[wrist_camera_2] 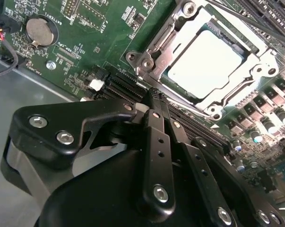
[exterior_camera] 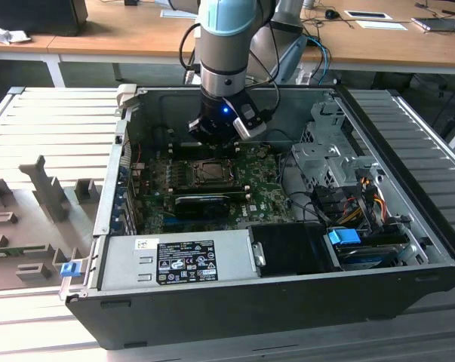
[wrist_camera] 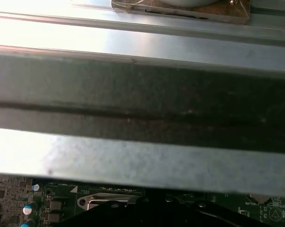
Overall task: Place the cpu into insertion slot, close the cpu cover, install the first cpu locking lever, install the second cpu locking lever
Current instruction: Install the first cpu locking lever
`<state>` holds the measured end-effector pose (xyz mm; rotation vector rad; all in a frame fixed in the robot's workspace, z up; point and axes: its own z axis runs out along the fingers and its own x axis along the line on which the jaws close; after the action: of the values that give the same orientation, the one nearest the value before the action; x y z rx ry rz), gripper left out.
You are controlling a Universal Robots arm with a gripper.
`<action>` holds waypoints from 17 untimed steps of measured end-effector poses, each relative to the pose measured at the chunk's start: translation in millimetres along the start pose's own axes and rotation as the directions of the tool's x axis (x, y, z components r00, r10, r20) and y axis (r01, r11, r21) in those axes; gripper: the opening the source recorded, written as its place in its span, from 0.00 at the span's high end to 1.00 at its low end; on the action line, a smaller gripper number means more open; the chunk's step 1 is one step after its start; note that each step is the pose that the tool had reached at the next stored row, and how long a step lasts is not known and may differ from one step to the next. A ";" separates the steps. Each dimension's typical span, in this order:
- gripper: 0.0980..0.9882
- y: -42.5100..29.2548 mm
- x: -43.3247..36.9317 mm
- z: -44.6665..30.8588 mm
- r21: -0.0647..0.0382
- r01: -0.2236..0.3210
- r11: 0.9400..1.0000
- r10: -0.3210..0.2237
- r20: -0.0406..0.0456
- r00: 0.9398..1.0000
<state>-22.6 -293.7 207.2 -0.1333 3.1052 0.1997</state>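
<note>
The cpu (wrist_camera_2: pixel 206 61), pale and square, lies flat in the insertion slot (exterior_camera: pixel 210 172) on the green board. The silver cpu cover (wrist_camera_2: pixel 248 78) is down around it, framing its face. A thin metal lever (wrist_camera_2: pixel 157 40) runs along one side of that frame. My gripper (wrist_camera_2: pixel 155 94) hangs just off the socket's corner with its two black fingers (wrist_camera_2: pixel 156 142) pressed together and nothing visible between them. In the exterior view the gripper (exterior_camera: pixel 212 134) sits low inside the case, just behind the socket.
A black finned card (exterior_camera: pixel 204 202) lies in front of the socket. The power supply (exterior_camera: pixel 174 260) fills the case front; a drive cage (exterior_camera: pixel 325 154) and cables (exterior_camera: pixel 355 200) crowd the exterior view's right. The case wall (wrist_camera: pixel 142 94) is close behind the wrist.
</note>
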 end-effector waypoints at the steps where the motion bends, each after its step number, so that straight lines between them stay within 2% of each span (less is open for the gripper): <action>1: 0.99 -0.1 0.0 0.8 0.001 0.000 1.000 0.000 0.000 1.000; 4: 0.99 -0.4 -0.2 3.1 0.006 0.000 1.000 0.000 -0.001 1.000; 6: 0.99 -0.6 -0.4 4.4 0.017 0.000 1.000 0.000 -0.002 1.000; 9: 0.99 -0.8 -0.5 5.8 0.020 0.001 1.000 -0.001 -0.002 1.000; 12: 0.99 -1.0 -0.4 6.8 0.020 0.000 1.000 0.000 -0.002 1.000; 14: 0.99 -0.9 -0.5 7.0 0.015 0.000 1.000 0.000 -0.001 1.000; 17: 0.99 -0.6 -0.7 5.2 0.014 0.000 1.000 0.000 -0.001 1.000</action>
<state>-21.7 -293.6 202.1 -0.1337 3.1069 0.1773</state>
